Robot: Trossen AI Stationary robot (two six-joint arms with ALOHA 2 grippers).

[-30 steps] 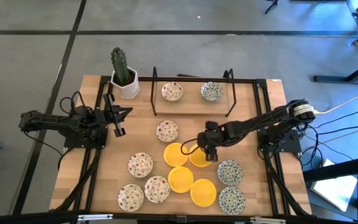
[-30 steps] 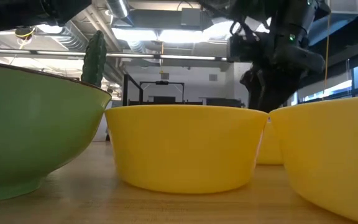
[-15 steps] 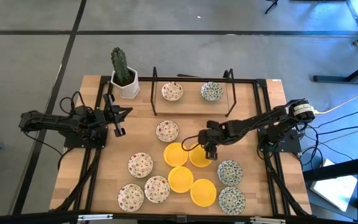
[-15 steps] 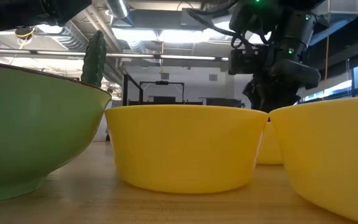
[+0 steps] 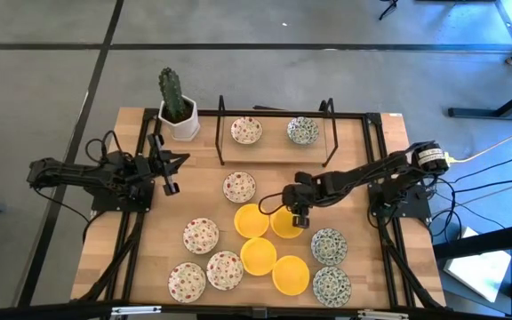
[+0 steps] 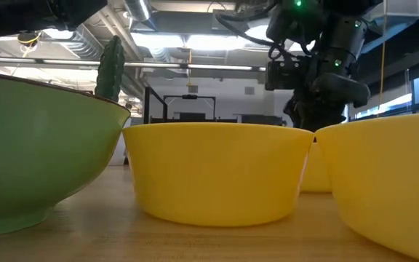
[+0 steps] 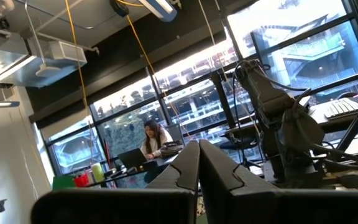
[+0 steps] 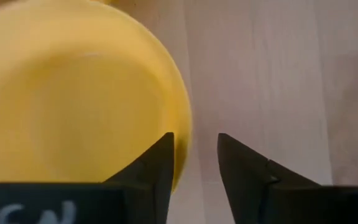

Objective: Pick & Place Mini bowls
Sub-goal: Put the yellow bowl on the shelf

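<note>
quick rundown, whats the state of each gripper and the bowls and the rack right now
right gripper: jaws astride the rim of a yellow bowl, gap visible on each side
left gripper: shut, empty, parked at the table's left
other yellow bowls: upright on the table
red-speckled bowls: upright on the table
blue-green bowls: upright on the table
rack: holds one red-speckled, one blue-green bowl
cactus: upright in its pot

We're in an open-plan lab or office floor: exposed ducts (image 6: 100,40) and strip lights (image 6: 217,40) run overhead, tall glass walls (image 7: 278,81) stand beyond the wooden table (image 5: 203,267), and a person (image 7: 153,140) sits at a desk by that glass.
</note>
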